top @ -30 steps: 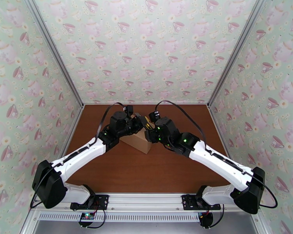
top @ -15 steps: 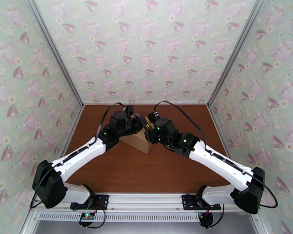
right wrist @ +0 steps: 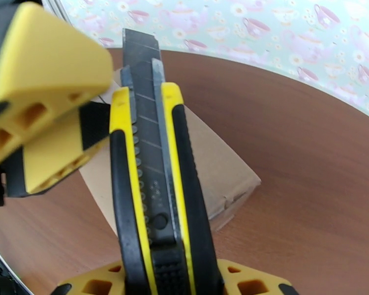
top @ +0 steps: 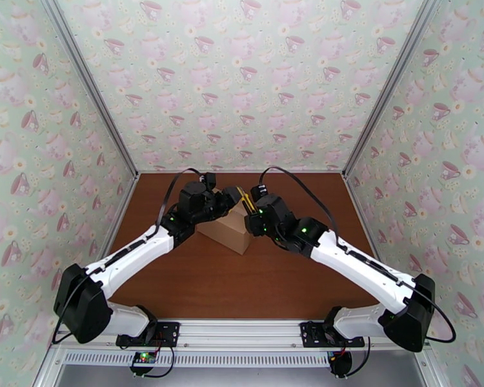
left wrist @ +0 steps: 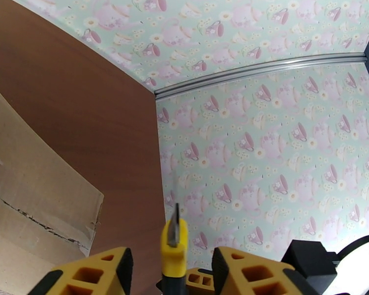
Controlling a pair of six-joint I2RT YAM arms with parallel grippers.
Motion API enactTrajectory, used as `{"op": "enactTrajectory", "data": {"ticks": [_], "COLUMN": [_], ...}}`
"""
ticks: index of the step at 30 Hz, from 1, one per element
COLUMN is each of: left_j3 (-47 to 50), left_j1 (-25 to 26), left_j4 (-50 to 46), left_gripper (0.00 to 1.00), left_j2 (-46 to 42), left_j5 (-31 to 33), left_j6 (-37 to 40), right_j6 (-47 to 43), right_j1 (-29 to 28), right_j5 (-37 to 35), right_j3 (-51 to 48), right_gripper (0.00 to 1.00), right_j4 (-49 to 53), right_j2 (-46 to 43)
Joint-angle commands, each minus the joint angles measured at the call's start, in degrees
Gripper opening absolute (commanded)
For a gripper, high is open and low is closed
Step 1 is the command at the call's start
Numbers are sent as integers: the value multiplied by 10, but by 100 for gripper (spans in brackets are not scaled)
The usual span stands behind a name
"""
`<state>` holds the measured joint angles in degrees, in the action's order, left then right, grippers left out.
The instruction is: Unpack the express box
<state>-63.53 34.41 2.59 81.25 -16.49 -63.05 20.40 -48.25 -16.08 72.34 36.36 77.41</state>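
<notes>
Your right fingers (right wrist: 253, 283) were clamped on the handle of a yellow-and-black utility knife (right wrist: 155, 192), 1 finger on each side. Its segmented blade (right wrist: 141, 70) was extended and pointed away from the wrist. Your left fingers (left wrist: 93, 274) were apart. In the left wrist view the knife stood edge-on in the gap between the 2 of them, with clear space on either side. In the right wrist view 1 of those left fingers sat just beside the upper end of the blade, with a narrow gap between them in the picture. You could not tell from there whether it touched the knife.

The express box (top: 233, 232) lay under both sets of fingers on the brown worktop (top: 242, 285), about midway across it. From above, the 2 wrists met over its far end and its near corner stuck out below them. In the right wrist view its top looked flat, with the flaps down. In the left wrist view a ragged dark line ran across the cardboard near 1 edge, and you could not tell whether that was a cut seam.

Farther out, the white left arm (top: 135, 256) and right arm (top: 358, 266) reached in from their bases at the near edge, forming a shallow V. Teacup-patterned wallpaper (top: 242, 79) covered the 3 walls around the worktop.
</notes>
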Motion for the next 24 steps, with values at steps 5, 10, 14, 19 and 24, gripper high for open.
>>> {"op": "enactTrajectory", "data": {"ticks": [5, 10, 14, 19, 24], "left_j3": [-2, 43, 59, 93, 110], "left_j1": [-6, -36, -88, -181, -258], "left_j4": [-42, -72, -134, -181, -164], "left_gripper": [53, 54, 54, 55, 55], "left_j2": [-40, -91, -133, -159, -132], "left_j5": [10, 15, 45, 70, 58], "left_j6": [22, 39, 80, 124, 153], "right_j6": [27, 36, 37, 29, 32], "right_j1": [17, 52, 106, 171, 209], "right_j5": [-37, -33, -13, 6, -1], "right_j3": [25, 3, -23, -50, -65], "right_gripper": [0, 0, 0, 0, 0], "right_j4": [39, 21, -17, -88, -166], "right_j2": [21, 18, 16, 39, 80]}}
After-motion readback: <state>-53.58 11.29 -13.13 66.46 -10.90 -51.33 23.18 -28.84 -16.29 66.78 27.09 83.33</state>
